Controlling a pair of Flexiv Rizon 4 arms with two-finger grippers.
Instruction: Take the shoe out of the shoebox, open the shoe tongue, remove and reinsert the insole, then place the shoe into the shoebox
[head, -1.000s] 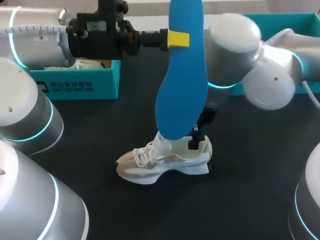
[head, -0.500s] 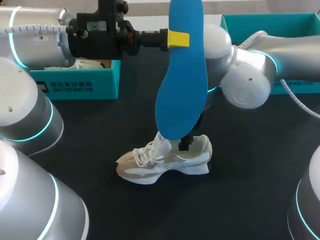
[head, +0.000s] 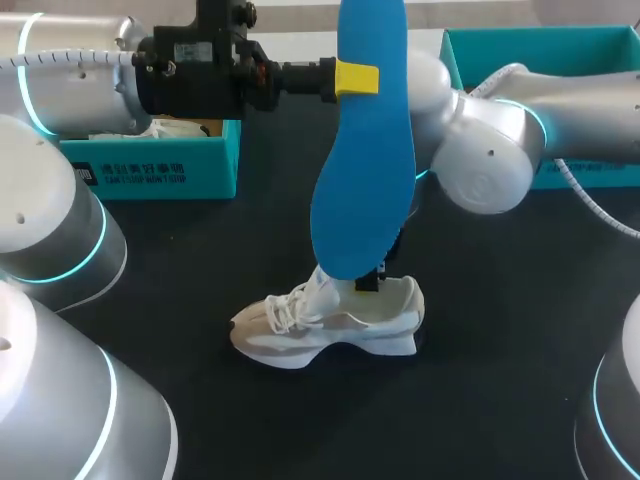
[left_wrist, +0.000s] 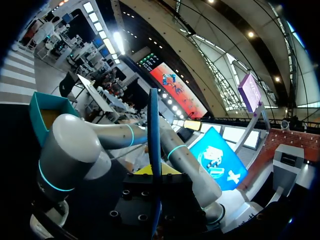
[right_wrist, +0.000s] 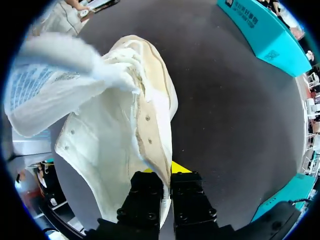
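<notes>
Head view: the dark counter (head: 500, 330) has open room on every side of the shoe (head: 300, 335), most of it to the right and near. One teal shoebox (head: 150, 165) sits at the far left and a second shoebox (head: 545, 40) at the far right, both well apart from the shoe. The shoe is white and cream and stands upright on its sole, toe to the left, laces loose. The left end effector (head: 357, 77) is clamped on a blue insole (head: 365, 180) near its upper part. The insole hangs high over the counter with its lower tip far above the shoe's opening. The right end effector (head: 368, 283) is down at the shoe's heel collar, mostly hidden behind the insole.

Left wrist view: the insole shows edge-on as a thin blue line, gripped between the fingers.

Right wrist view: the fingers stand almost together, pinching the cream edge of the shoe's collar between them. Bare counter lies beside the shoe out to the teal boxes.
</notes>
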